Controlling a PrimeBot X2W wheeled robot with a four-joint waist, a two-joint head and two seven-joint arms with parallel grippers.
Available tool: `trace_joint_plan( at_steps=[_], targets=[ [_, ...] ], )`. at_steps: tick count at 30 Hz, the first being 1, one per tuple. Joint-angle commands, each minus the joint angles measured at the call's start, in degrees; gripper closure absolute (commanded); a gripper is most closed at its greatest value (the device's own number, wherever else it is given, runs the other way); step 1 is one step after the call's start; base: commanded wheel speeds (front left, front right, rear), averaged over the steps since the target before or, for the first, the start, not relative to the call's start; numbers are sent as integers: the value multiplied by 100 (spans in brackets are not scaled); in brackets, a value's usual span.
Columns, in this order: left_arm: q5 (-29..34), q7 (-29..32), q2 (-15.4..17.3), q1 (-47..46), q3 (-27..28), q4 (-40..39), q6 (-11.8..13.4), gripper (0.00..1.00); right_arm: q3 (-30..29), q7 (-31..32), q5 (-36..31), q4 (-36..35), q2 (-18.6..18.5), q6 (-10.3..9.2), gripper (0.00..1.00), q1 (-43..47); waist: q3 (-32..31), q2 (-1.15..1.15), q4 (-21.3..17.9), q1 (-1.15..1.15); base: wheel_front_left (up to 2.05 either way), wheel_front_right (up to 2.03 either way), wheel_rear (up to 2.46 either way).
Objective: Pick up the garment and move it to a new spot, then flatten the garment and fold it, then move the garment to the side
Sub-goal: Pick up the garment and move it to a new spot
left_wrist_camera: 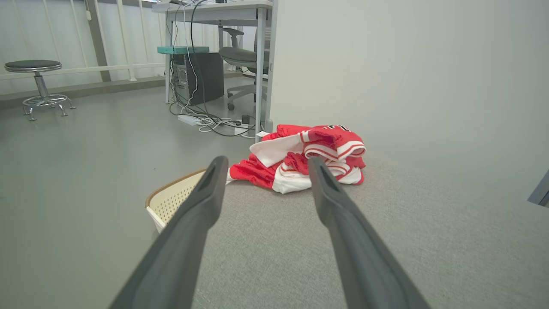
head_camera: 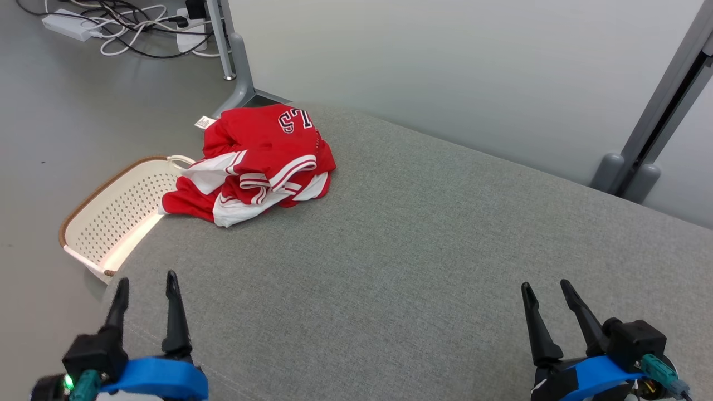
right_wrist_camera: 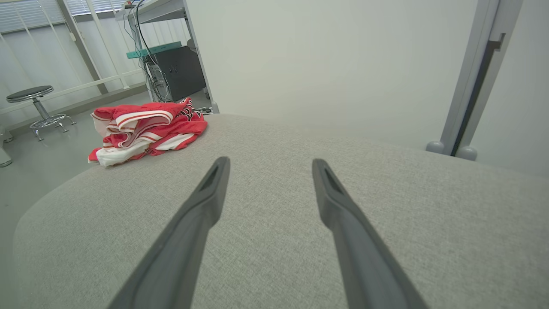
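**Head view, with both wrist views.** One grey fabric-covered surface (head_camera: pixel 423 239) takes up the centre and right of the frame. One pale partition panel (head_camera: pixel 445 72) stands behind it across the top.

One cream perforated basket (head_camera: pixel 111 214) with a brown rim sits on the floor at the middle left, beside the surface's left edge. One garment (head_camera: pixel 262 167), red with white panels and striped trim, lies crumpled in a heap at the upper left of centre, on the far left corner of the surface. Its lower left edge overhangs toward the basket; whether cloth and rim touch cannot be told. One white label (head_camera: pixel 204 122) juts from its upper left.

One tangle of cables (head_camera: pixel 133 28) lies on the floor at the top left. One round stool (left_wrist_camera: pixel 33 66) stands at the upper left of the left wrist view.

There are two grippers, each with two dark fingers. The left gripper (head_camera: pixel 147 278) is at the lower left and the right gripper (head_camera: pixel 545 284) at the lower right. Both have their fingers spread wide, with nothing between them. They touch nothing and are poised above the near part of the surface, well apart from the garment.
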Motion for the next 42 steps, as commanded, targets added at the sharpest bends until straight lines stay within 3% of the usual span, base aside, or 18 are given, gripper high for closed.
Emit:
trace_joint_plan(
  at_steps=[1,7,12,16,25,30,34,38,42],
  targets=[
    [-57,83,112,-254,87,-158,-49,0,-32,-30,44,-3,-32,3,0,61,10,0,4,0,0,0,0],
    [-286,1074,831,-1343,323,-477,-424,0,-166,-3,52,-90,-34,3,0,78,234,0,-43,0,0,0,0],
    [-899,2070,1130,-2541,498,-8,-781,0,-152,77,-70,-265,-34,3,0,-86,598,0,-311,0,0,0,0],
    [-1447,2817,1270,-3287,706,504,-884,0,-108,189,-182,-455,-33,3,0,-263,1019,0,-691,0,0,0,0],
    [-2150,4280,1683,-4125,1108,1387,-610,0,-48,480,-520,-895,-32,3,0,-439,1836,0,-1598,0,0,0,0],
    [-2130,4850,2041,-4320,1172,1526,-398,0,5,611,-609,-1178,-31,2,0,-425,2221,0,-2019,0,0,0,0],
    [-1990,5006,2355,-4362,1121,1576,-374,0,6,664,-623,-1369,-29,3,0,-400,2504,0,-2254,0,0,0,0],
    [-1930,4942,2493,-4451,1092,1917,-468,0,27,666,-642,-1488,-29,3,0,-438,2746,0,-2404,0,0,0,0],
    [-1964,5082,2488,-4489,1087,2255,-362,0,81,638,-583,-1561,-29,3,0,-489,2931,0,-2525,0,0,0,0]
  ],
)
